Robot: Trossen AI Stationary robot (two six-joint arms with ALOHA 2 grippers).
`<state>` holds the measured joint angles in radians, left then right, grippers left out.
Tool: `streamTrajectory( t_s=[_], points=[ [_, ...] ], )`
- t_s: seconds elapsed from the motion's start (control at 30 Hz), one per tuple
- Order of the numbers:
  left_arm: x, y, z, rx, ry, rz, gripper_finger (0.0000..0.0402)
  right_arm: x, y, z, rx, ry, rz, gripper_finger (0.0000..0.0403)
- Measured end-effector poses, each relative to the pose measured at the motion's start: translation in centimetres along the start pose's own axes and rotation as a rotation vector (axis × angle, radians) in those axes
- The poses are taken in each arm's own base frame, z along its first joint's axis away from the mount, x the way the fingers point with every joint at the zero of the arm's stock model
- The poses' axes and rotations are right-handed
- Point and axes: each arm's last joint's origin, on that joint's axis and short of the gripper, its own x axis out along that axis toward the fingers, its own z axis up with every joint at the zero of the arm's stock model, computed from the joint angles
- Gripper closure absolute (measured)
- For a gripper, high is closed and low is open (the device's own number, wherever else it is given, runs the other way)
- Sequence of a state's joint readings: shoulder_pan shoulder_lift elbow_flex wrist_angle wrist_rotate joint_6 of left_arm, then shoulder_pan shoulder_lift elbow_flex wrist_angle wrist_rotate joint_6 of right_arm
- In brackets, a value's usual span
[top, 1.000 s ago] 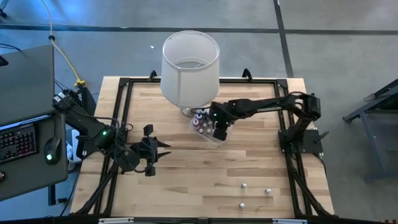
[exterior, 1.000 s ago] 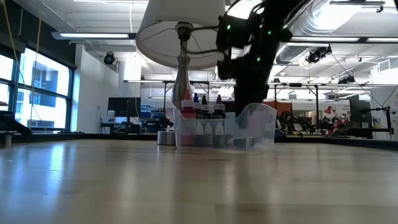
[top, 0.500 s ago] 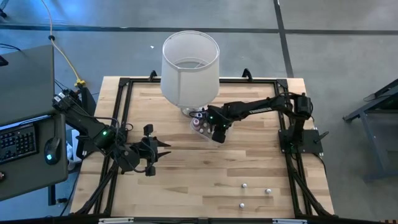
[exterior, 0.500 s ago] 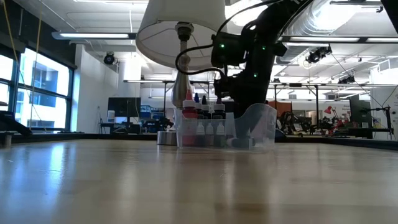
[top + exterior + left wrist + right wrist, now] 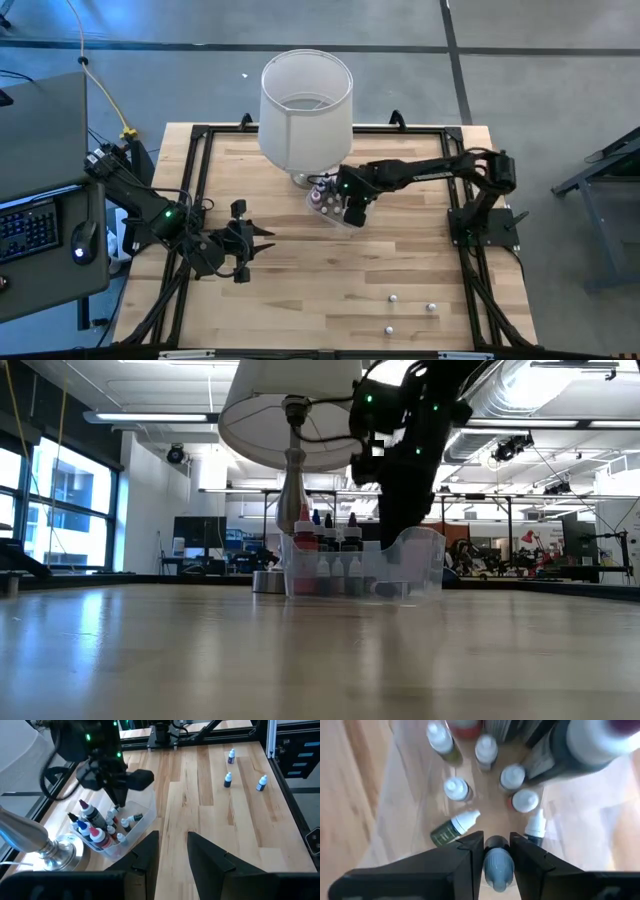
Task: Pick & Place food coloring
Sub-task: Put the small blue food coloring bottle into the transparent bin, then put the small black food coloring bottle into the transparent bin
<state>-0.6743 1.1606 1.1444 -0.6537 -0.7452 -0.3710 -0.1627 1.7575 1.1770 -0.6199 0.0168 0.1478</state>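
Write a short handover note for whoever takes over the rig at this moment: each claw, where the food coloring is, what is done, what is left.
Right claw: above the clear tub beside the lamp, fingers closed on a small bluish bottle.
Left claw: idle over the table's left side, open, holding nothing.
Food coloring: most bottles in the tub, some upright, a green one lying down. Three loose bottles stand on the table's near right.
Done: three bottles set out, a fourth gripped.
Left: apparently carry the gripped bottle out to the others, then the remaining bottles.
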Motion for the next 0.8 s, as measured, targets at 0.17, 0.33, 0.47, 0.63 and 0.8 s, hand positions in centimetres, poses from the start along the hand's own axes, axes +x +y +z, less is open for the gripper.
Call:
streamTrajectory(
  t_s=[0.17,0.33,0.47,0.63,0.8],
  points=[
    [0.0,0.0,0.0,0.000,0.002,-0.006,0.0302,0.3,0.2,-0.1,-0.020,0.005,-0.013,0.0288],
    [0.0,-0.1,0.0,0.000,0.010,-0.025,0.0302,1.9,0.0,0.1,-0.068,0.010,-0.065,0.0231],
    [0.0,-0.1,-0.1,-0.001,0.018,-0.049,0.0302,1.6,-0.2,0.4,-0.077,-0.007,-0.081,0.0206],
    [0.0,-0.1,-0.1,0.000,0.021,-0.051,0.0302,-2.9,0.4,1.9,-0.077,-0.001,-0.087,0.0206],
    [0.0,-0.2,-0.1,-0.001,0.019,-0.051,0.0302,-8.5,3.4,2.7,-0.083,0.073,-0.016,0.0226]
  ],
)
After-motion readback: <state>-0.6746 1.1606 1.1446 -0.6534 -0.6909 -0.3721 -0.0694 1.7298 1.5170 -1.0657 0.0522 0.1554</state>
